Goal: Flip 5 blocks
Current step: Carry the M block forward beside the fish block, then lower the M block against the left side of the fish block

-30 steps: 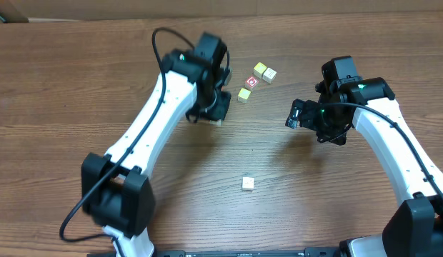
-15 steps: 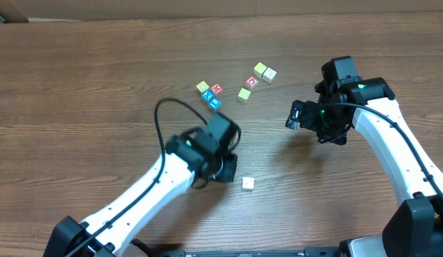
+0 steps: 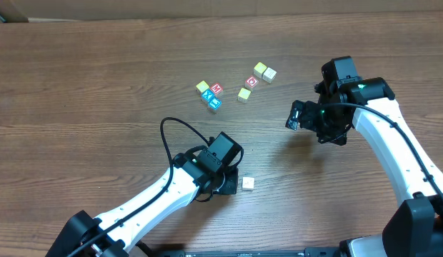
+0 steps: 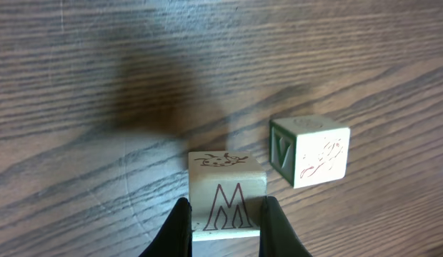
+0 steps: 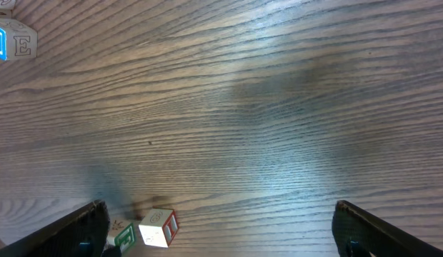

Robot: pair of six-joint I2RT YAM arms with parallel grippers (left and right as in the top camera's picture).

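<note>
left fingers [image 4: 180, 230] clamped on the M block [image 4: 227, 203], cream with a red outlined letter, one finger on each side face. Can't tell whether it touches the tabletop [image 4: 100, 86]. V block [image 4: 311, 151], cream with a green letter face, sits on the wood just beside it, not touching. Overhead: this is front centre, at the tip of the left arm. right fingers [image 5: 82, 228] spread wide, nothing between them, hovering over bare wood on the right. Rest of the blocks are further back in two groups, well apart from both arms: the blue pair [image 3: 212, 100] with a yellow and a red one, and the yellow block [image 3: 259, 69] with a cream, a red and a yellow-green one.
</note>
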